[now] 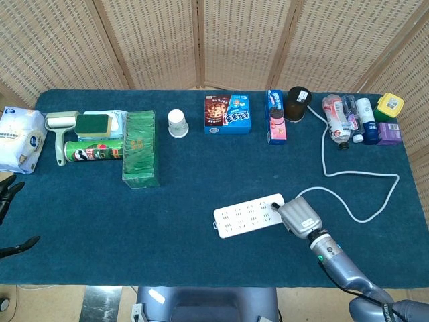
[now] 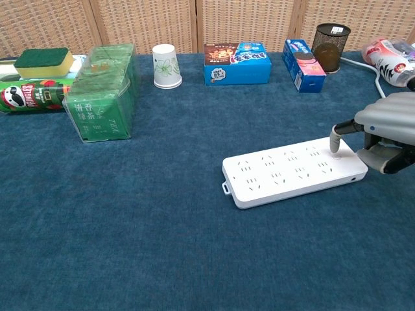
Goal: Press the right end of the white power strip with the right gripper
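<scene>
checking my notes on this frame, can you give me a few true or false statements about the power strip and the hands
1. The right hand has a fingertip on the right end of the white power strip. True.
2. The paper cup lies tipped over on the strip. False: it stands upside down near the back of the table, apart from the strip.
3. The strip's cord runs from its right end. True.
4. The left hand grips the green box. False: it is at the table's left edge, holding nothing.
</scene>
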`<move>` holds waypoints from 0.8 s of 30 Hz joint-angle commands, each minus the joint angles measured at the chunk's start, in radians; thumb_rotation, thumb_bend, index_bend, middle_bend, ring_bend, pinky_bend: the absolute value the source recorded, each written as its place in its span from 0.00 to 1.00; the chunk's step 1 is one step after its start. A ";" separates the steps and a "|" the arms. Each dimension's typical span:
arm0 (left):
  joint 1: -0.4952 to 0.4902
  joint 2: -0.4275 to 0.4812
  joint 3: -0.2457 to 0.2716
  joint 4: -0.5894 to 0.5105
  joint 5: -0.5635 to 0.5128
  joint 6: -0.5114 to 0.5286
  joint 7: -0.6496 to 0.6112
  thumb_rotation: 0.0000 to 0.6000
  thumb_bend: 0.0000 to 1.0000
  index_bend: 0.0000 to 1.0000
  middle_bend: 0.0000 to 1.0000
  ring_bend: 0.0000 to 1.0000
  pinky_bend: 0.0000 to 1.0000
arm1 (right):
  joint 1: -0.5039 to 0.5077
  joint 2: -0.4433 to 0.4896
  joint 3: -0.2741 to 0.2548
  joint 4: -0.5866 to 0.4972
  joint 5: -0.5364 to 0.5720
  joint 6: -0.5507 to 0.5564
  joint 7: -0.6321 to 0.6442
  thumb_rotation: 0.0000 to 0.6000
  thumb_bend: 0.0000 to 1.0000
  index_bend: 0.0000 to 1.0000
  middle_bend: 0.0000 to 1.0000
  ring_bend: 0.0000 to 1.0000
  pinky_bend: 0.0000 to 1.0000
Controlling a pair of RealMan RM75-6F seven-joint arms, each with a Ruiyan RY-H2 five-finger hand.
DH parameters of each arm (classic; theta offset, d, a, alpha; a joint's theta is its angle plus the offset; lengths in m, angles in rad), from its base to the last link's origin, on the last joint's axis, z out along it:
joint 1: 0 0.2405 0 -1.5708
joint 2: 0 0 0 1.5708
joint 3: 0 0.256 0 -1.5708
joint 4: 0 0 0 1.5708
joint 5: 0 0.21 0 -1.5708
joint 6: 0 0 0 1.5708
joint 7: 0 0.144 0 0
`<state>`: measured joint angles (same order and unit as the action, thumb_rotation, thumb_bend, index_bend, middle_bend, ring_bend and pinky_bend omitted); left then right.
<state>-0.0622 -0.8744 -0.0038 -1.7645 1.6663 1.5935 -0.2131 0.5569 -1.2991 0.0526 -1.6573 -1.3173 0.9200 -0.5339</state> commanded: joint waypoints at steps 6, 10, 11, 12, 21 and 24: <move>0.001 0.002 0.000 0.000 -0.002 0.002 0.000 1.00 0.12 0.00 0.00 0.00 0.00 | 0.008 -0.013 -0.006 0.018 0.018 0.001 -0.002 1.00 0.70 0.31 0.92 1.00 1.00; 0.001 0.004 -0.002 -0.001 -0.006 0.003 -0.001 1.00 0.12 0.00 0.00 0.00 0.00 | 0.011 -0.010 -0.009 0.019 0.024 0.005 -0.003 1.00 0.70 0.31 0.92 1.00 1.00; 0.000 0.004 -0.002 -0.002 -0.006 0.003 -0.002 1.00 0.12 0.00 0.00 0.00 0.00 | 0.011 -0.010 -0.011 0.018 0.024 0.006 -0.003 1.00 0.70 0.31 0.92 1.00 1.00; 0.000 0.004 -0.003 -0.002 -0.006 0.003 -0.002 1.00 0.12 0.00 0.00 0.00 0.00 | 0.012 -0.009 -0.012 0.017 0.025 0.006 -0.003 1.00 0.70 0.31 0.92 1.00 1.00; -0.001 0.005 -0.003 0.001 -0.007 0.000 -0.007 1.00 0.12 0.00 0.00 0.00 0.00 | 0.018 -0.018 -0.023 0.021 0.031 0.006 -0.011 1.00 0.70 0.32 0.92 1.00 1.00; 0.001 0.006 -0.003 0.007 -0.011 0.004 -0.014 1.00 0.12 0.00 0.00 0.00 0.00 | 0.021 -0.021 -0.027 0.027 0.038 0.004 -0.016 1.00 0.70 0.32 0.92 1.00 1.00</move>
<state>-0.0617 -0.8686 -0.0065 -1.7585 1.6568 1.5968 -0.2258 0.5777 -1.3195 0.0266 -1.6313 -1.2802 0.9247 -0.5483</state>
